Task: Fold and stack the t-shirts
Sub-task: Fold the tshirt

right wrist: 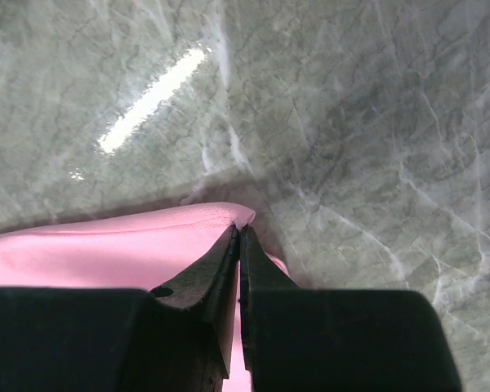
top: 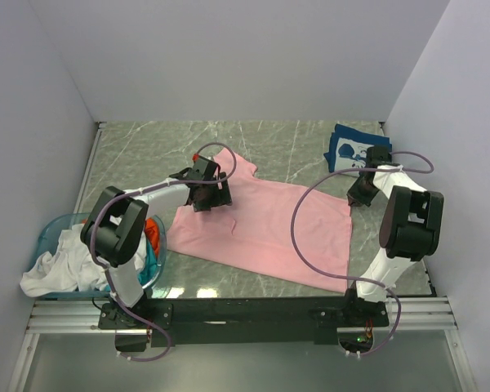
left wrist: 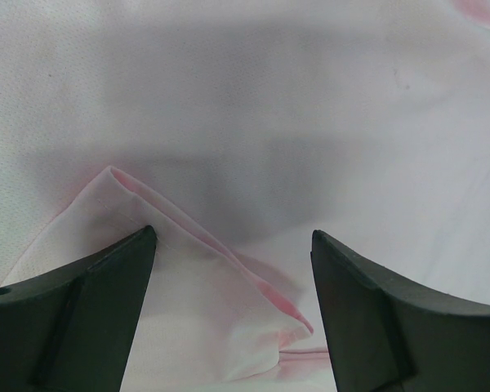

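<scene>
A plain light pink cloth t-shirt (top: 269, 233) lies spread flat in the middle of the grey-green marbled table (top: 147, 147). The left gripper (left wrist: 233, 237) hangs over the shirt's far left part, jaws wide apart, with a raised crease of pink cloth between them. The right gripper (right wrist: 239, 233) is at the shirt's far right corner, jaws pinched together on the hem there. A folded navy t-shirt with white print (top: 349, 147) lies at the far right. At the near left, a translucent blue round basket (top: 47, 231) holds white (top: 57, 265) and orange (top: 153, 230) tees.
</scene>
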`<act>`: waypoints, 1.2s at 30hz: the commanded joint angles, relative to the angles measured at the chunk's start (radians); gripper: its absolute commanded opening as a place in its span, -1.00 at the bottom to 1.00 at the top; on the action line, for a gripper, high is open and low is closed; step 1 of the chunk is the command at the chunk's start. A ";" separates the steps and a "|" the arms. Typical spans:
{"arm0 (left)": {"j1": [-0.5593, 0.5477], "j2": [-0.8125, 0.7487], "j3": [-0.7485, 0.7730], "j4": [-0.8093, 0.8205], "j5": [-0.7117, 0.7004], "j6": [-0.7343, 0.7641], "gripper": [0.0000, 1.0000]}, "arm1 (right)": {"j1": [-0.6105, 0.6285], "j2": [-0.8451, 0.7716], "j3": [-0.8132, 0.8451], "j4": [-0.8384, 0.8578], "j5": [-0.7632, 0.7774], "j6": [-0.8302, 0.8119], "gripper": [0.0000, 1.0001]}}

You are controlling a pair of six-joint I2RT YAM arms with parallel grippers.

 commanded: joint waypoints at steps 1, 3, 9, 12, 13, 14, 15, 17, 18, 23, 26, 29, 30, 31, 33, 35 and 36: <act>-0.002 -0.015 0.009 -0.018 -0.012 0.026 0.67 | -0.006 0.011 0.051 -0.022 0.038 -0.012 -0.83; -0.002 -0.024 0.024 -0.026 -0.011 0.029 0.67 | -0.006 0.020 0.064 -0.022 0.037 -0.014 -0.83; -0.002 -0.028 0.050 -0.045 -0.004 0.038 0.67 | -0.006 0.051 0.117 -0.031 0.034 -0.021 -0.83; -0.002 -0.035 0.058 -0.048 -0.001 0.038 0.67 | -0.006 0.065 0.144 -0.032 0.029 -0.028 -0.83; -0.002 -0.037 0.064 -0.051 -0.001 0.041 0.67 | -0.006 0.071 0.150 -0.035 0.023 -0.029 -0.83; -0.002 -0.037 0.073 -0.054 -0.001 0.041 0.67 | -0.006 0.078 0.157 -0.038 0.020 -0.031 -0.83; -0.002 -0.034 0.101 -0.058 -0.007 0.045 0.67 | -0.006 0.092 0.166 -0.046 0.017 -0.034 -0.83; -0.001 -0.026 0.142 -0.080 -0.018 0.062 0.67 | -0.006 0.103 0.170 -0.051 0.009 -0.037 -0.83; 0.002 -0.020 0.196 -0.087 -0.036 0.070 0.67 | -0.006 0.108 0.167 -0.051 0.008 -0.035 -0.83; 0.051 0.055 0.383 -0.123 -0.086 0.121 0.65 | -0.006 0.106 0.150 -0.045 0.000 -0.032 -0.83; 0.099 0.130 0.533 -0.118 -0.096 0.147 0.60 | -0.006 0.097 0.137 -0.042 -0.008 -0.023 -0.83; 0.105 0.218 0.606 -0.103 -0.119 0.208 0.55 | -0.005 0.088 0.112 -0.031 -0.032 -0.015 -0.83; 0.105 0.241 0.653 -0.101 -0.123 0.225 0.54 | -0.005 0.083 0.109 -0.028 -0.034 -0.014 -0.83; 0.105 0.282 0.672 -0.100 -0.135 0.248 0.54 | -0.005 0.085 0.104 -0.028 -0.035 -0.014 -0.83; 0.106 0.331 0.714 -0.091 -0.150 0.269 0.52 | -0.005 0.085 0.097 -0.028 -0.035 -0.014 -0.84; 0.109 0.356 0.731 -0.069 -0.150 0.286 0.50 | -0.005 0.086 0.094 -0.029 -0.037 -0.012 -0.84; 0.109 0.365 0.733 -0.057 -0.152 0.297 0.50 | -0.006 0.088 0.094 -0.031 -0.037 -0.012 -0.83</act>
